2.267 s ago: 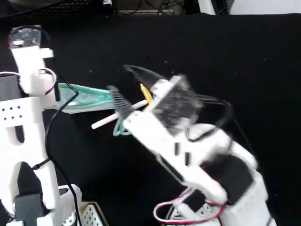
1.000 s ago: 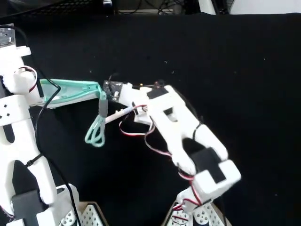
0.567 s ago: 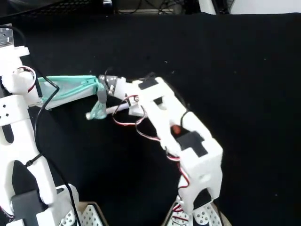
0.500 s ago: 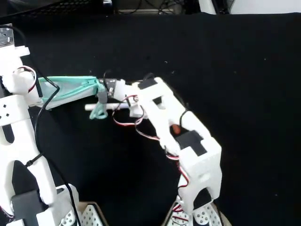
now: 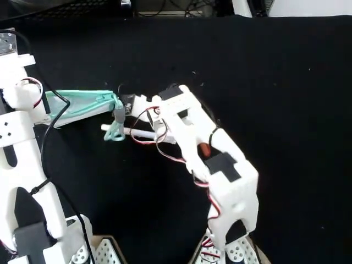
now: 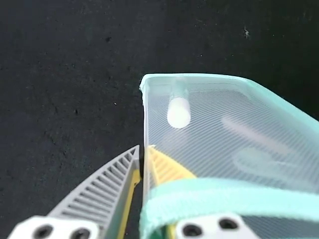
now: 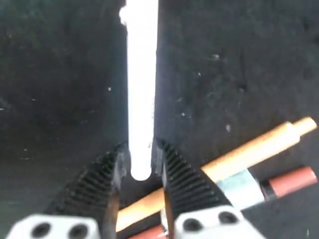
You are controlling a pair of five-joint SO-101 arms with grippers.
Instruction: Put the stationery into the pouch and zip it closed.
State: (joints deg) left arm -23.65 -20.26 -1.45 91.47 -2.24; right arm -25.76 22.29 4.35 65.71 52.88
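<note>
Right wrist view: we're pinching the white pen [image 7: 141, 74] with the right gripper [image 7: 141, 149] fingers narrow, aiming it at the nearby zipper end of the teal pouch [image 5: 88, 102], while the left gripper [image 6: 143, 154] is clamping one pouch wall to steady it.

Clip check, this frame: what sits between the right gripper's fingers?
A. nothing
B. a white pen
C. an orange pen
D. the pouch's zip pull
B. In the right wrist view, the right gripper has its fingers closed on one end of the white pen, while the orange pen lies loose on the black cloth beneath.
</note>
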